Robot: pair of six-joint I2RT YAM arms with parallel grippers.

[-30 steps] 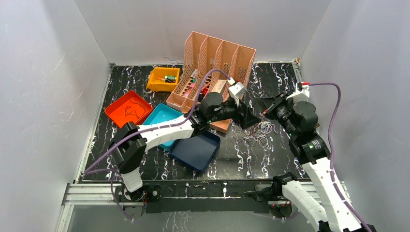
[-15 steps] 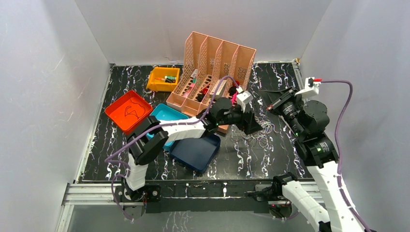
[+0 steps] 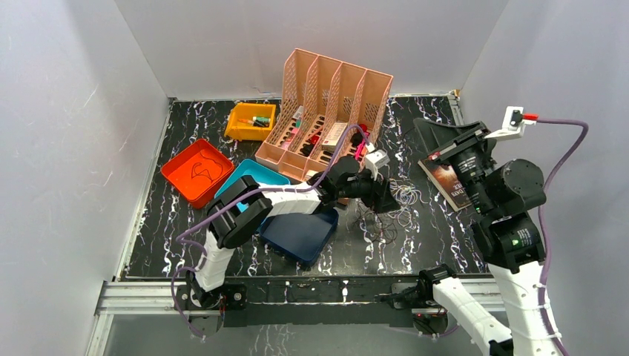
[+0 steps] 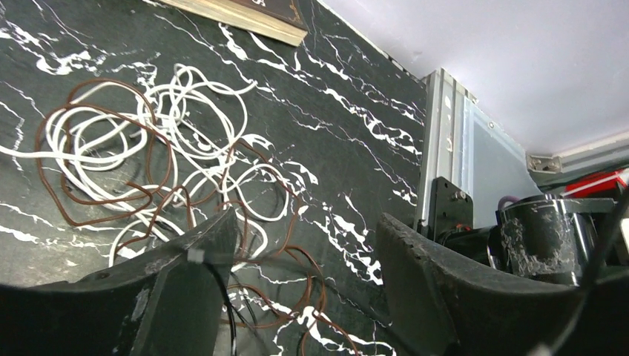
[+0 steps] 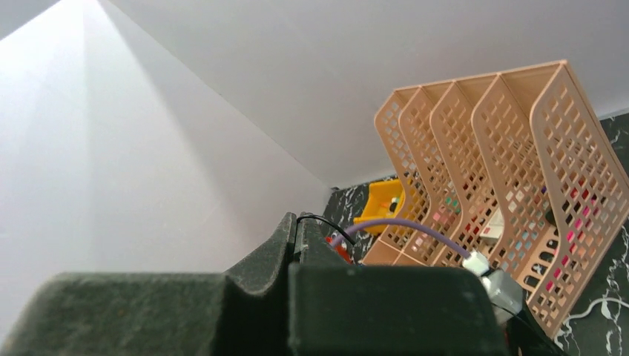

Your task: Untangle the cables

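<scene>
The cables (image 3: 398, 205) lie in a loose tangle on the black marbled table, right of the trays. In the left wrist view they are white and brown loops (image 4: 148, 152) spread on the table. My left gripper (image 3: 385, 199) hovers low over the near edge of the tangle. It is open (image 4: 304, 256), and brown loops lie on the table between its fingers. A thin black cable (image 4: 222, 315) runs past its left finger. My right gripper (image 3: 424, 126) is lifted high at the right. It is shut (image 5: 297, 220) on a thin black cable (image 5: 326, 222) that curls out of its tips.
A pink file organizer (image 3: 326, 104) stands at the back. A yellow bin (image 3: 251, 121), an orange tray (image 3: 194, 174), a teal tray (image 3: 248, 180) and a navy tray (image 3: 300, 231) sit to the left. A book (image 3: 447, 184) lies under the right arm.
My right arm has lifted and swung back to the right, its gripper staying shut. My left gripper has moved lower over the tangle, its jaws slightly narrower.
</scene>
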